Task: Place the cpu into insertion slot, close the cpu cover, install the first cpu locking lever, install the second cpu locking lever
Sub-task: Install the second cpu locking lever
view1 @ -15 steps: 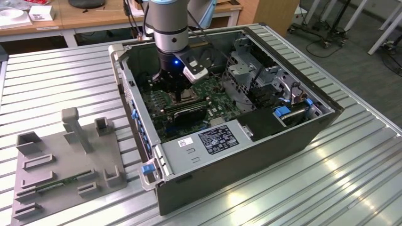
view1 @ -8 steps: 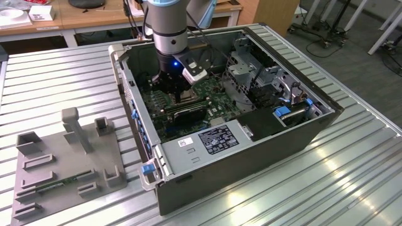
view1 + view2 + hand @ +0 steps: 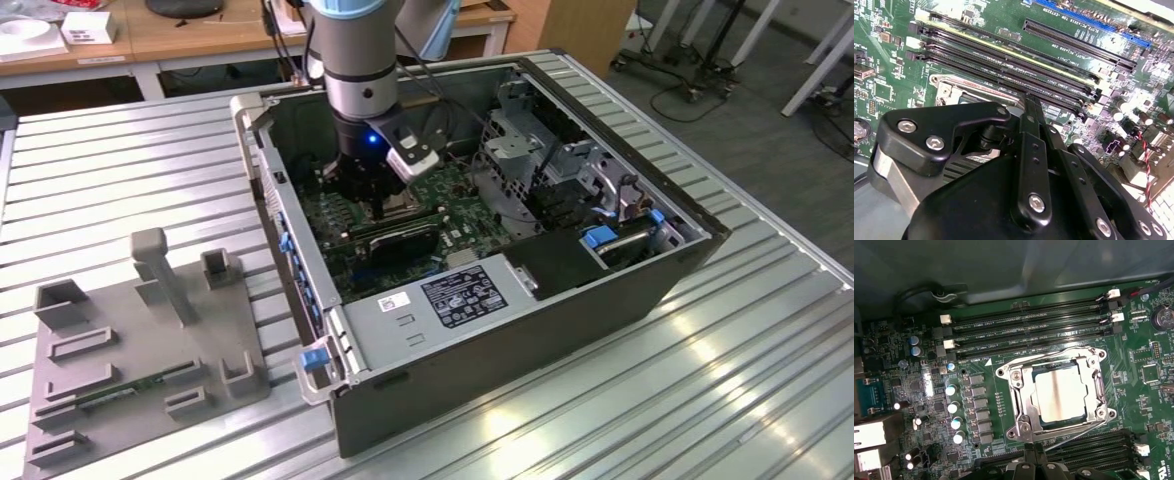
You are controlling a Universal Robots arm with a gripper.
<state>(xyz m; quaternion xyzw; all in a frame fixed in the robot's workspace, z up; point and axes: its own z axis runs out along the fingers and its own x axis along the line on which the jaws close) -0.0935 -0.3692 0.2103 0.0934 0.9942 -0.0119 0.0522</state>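
In the exterior view, the arm reaches down into an open computer case (image 3: 627, 290) that lies on a ribbed metal table (image 3: 120, 180). The gripper (image 3: 387, 205) hangs just over the green motherboard (image 3: 461, 205), in the upper middle of the frame, close above the insertion slot (image 3: 396, 240). At the lower left of this frame, a grey fixture plate (image 3: 134, 370) with upright blocks lies on the table, well apart from the case.

In the first wrist view, the cpu (image 3: 1060, 394) sits flat inside the insertion slot (image 3: 1016, 395), a little right of the frame's centre. The cpu cover (image 3: 1089, 365) lies closed around the cpu, and its silvery frame leaves the chip's middle visible. A thin locking lever (image 3: 1074, 436) runs along the lower edge of the socket. Long black memory slots (image 3: 1029, 335) lie above the socket in the frame, and more of them lie below it.

In the second wrist view, the gripper (image 3: 1030, 107) covers the lower half of the frame. Its black fingers (image 3: 1031, 130) look pressed together and hold nothing, with the tip just above a corner of the socket's metal rim (image 3: 949, 92).
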